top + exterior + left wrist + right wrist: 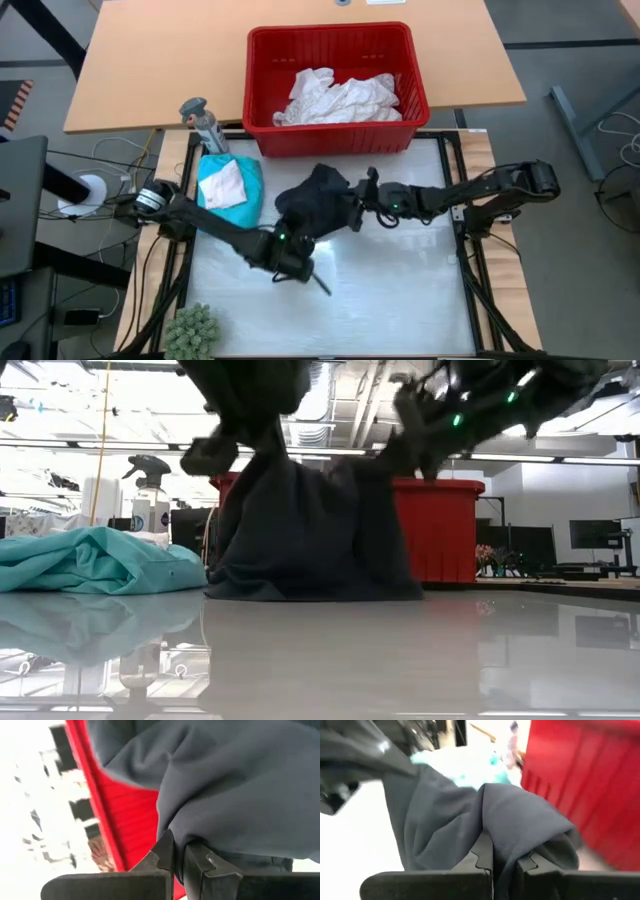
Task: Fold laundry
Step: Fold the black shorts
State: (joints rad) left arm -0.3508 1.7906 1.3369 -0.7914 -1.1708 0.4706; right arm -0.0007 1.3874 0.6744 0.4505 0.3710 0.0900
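Note:
The black garment (315, 195) hangs between both grippers at the table's middle. Its lower edge (310, 592) rests on the tabletop. My left gripper (303, 224) is shut on its left side and my right gripper (354, 198) is shut on its right side. A teal garment (232, 190) lies bunched on the table to the left, with a white cloth (222, 183) on top. White garments (340, 97) lie in the red basket (335, 135). My left gripper pinches a bunched fold of the black garment (186, 836) between its two shut fingers, coming in nearly level from the table's near-left. The cloth drapes over and past the fingers. My right gripper pinches a fold of the black garment (506, 839) between its two shut fingers, coming in nearly level from the table's right. The cloth bulges over the fingertips and hangs down to the table.
The red basket stands on the wooden desk just beyond the table's far edge. A spray bottle (205, 125) stands at the far left corner. A small green fuzzy plant (192, 330) sits at the near left corner. The near half of the table (400, 300) is bare.

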